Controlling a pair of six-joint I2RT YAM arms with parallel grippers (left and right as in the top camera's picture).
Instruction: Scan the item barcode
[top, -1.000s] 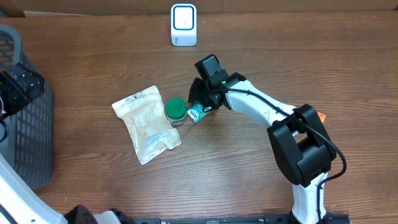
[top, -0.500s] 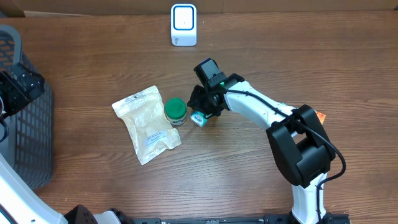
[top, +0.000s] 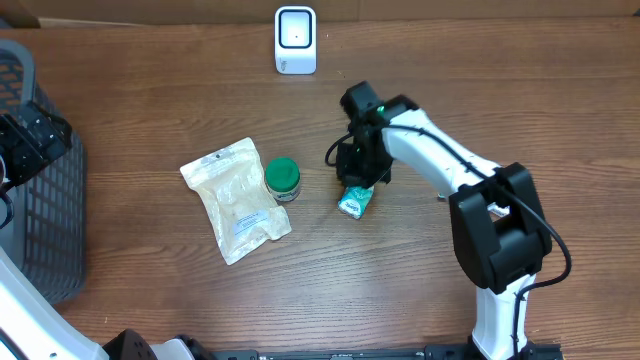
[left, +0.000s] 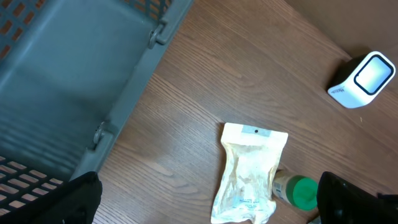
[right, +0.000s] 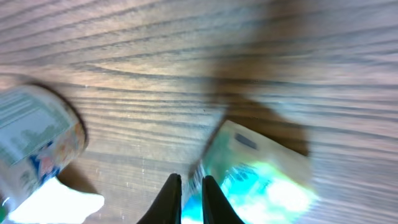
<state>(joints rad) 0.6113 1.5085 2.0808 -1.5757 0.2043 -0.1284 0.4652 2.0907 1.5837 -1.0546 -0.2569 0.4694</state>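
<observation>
The right end effector (right: 188, 196) is pinching the packet (top: 354, 203) by its thin edge near the middle of the surface (top: 520, 90), likely so it can be faced toward the scanner (top: 295, 40) at the far edge. The left end effector (top: 28, 142) is hanging wide open by the left edge.

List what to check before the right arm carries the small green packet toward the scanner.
1. Right gripper shut on the green packet: ok.
2. Packet apart from the green-lidded jar: ok.
3. Scanner upright, bare table between it and the packet: ok.
4. Barcode side of the packet known: cannot tell, wrist view blurred.
5. Left gripper open, near the basket, away from the route: ok.
</observation>
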